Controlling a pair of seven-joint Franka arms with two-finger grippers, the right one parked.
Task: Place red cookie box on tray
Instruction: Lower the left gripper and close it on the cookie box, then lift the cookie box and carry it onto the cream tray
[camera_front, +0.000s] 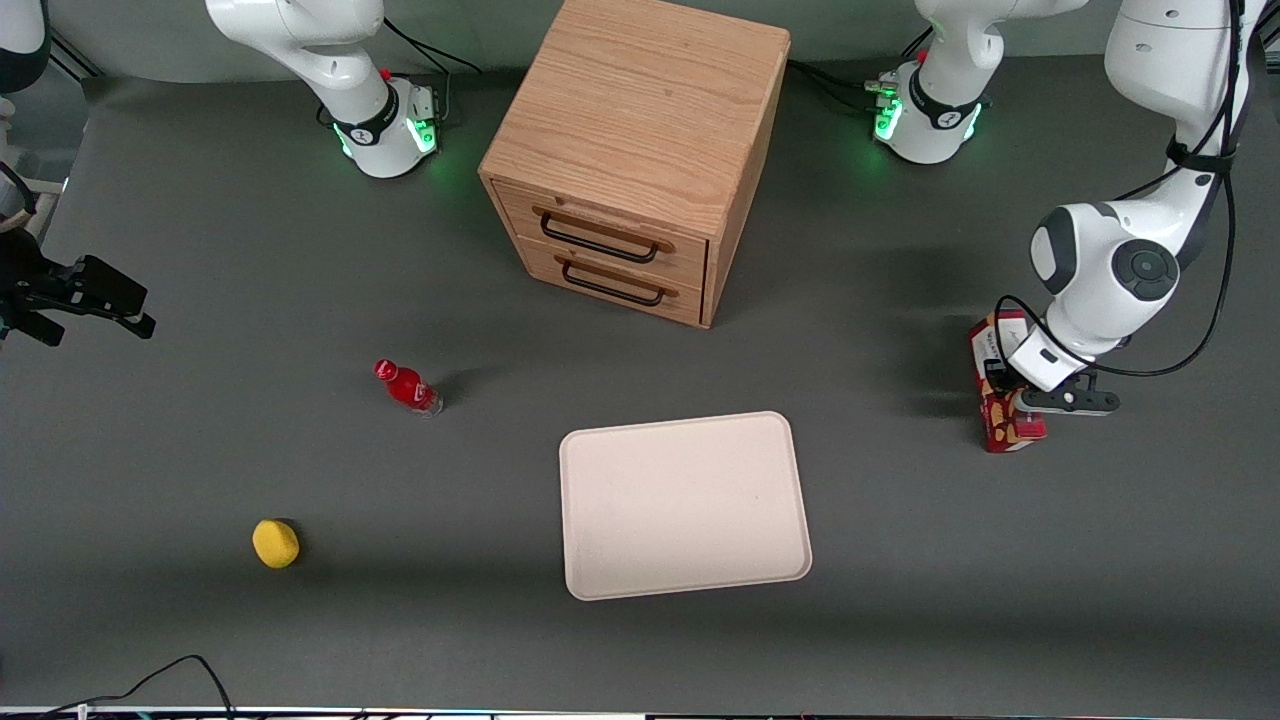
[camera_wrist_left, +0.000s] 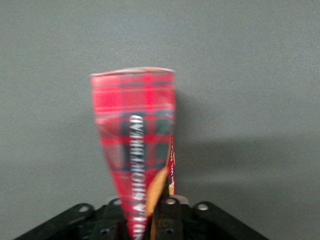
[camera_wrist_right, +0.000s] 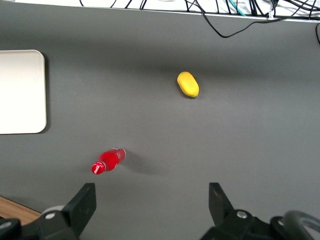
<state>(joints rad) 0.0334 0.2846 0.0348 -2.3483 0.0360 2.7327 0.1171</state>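
**Box in the claw, tray yet to be reached**

From my station I read this as the early middle of the job. The claw (camera_front: 1012, 392) sits at the working arm's end of the surface (camera_front: 200, 620), and it is closed onto the red cookie box (camera_front: 1005, 425). In the wrist view the box (camera_wrist_left: 134, 150) runs straight out from between the fingers, its tartan face and white lettering toward the camera, with only bare grey beneath it. I judge the grip to be on one end of the carton, so the long body hangs out from the claw. Whether the box has left the surface or is touching it, I cannot tell from the front view.

The tray (camera_front: 685, 505) lies well apart from the box, nearer the middle of the surface and nearer the front camera than the wooden drawer cabinet (camera_front: 630, 150). Nothing rests on it.

So the grasp looks done; the carry and the set-down are left. I would expect to need a sideways move toward the parked arm's end, then a lowering over the tray and a release.

Off toward the parked arm's end are a small red bottle (camera_front: 407, 386) on its side and a yellow lemon-like object (camera_front: 275, 543), both well away from any line I would take from box to tray.
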